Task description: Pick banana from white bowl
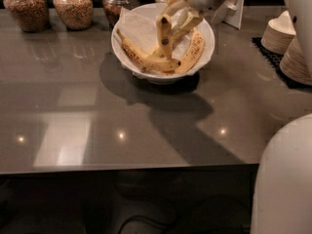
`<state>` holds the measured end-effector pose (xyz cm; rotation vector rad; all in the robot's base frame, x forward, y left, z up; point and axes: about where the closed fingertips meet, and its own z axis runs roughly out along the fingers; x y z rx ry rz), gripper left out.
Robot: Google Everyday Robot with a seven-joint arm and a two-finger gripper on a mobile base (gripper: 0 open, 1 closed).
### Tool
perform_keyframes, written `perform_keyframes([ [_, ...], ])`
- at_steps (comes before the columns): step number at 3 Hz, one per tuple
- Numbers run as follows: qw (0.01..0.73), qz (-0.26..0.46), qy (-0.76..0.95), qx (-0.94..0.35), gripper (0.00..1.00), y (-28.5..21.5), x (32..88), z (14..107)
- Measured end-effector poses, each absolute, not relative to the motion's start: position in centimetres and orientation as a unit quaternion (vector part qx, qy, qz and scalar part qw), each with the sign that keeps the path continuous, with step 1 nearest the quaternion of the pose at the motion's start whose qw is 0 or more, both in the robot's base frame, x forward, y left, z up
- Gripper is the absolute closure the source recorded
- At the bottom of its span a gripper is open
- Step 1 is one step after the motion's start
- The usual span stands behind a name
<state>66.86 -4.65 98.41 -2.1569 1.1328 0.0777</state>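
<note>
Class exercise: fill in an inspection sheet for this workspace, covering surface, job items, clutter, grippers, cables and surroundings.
Surface: grey countertop, glossy, with light reflections.
Job's things: banana held upright over the white bowl.
Clutter: two speckled bananas lying in the bowl; jars behind it; stacked pale bowls at right.
Grippers: end effector above the bowl, shut on the banana.
Cables: nothing seen.
Surroundings: robot body at front right; dark below the counter.
</note>
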Motion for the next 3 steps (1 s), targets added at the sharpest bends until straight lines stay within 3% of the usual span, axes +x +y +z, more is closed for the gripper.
perform_keyframes([
  [1, 0.376, 0.003, 0.444, -0.814, 1.0, -6.6, 67.3, 102.1],
  [3, 0.425, 0.025, 0.491, -0.76, 1.0, -9.8, 67.5, 105.2],
])
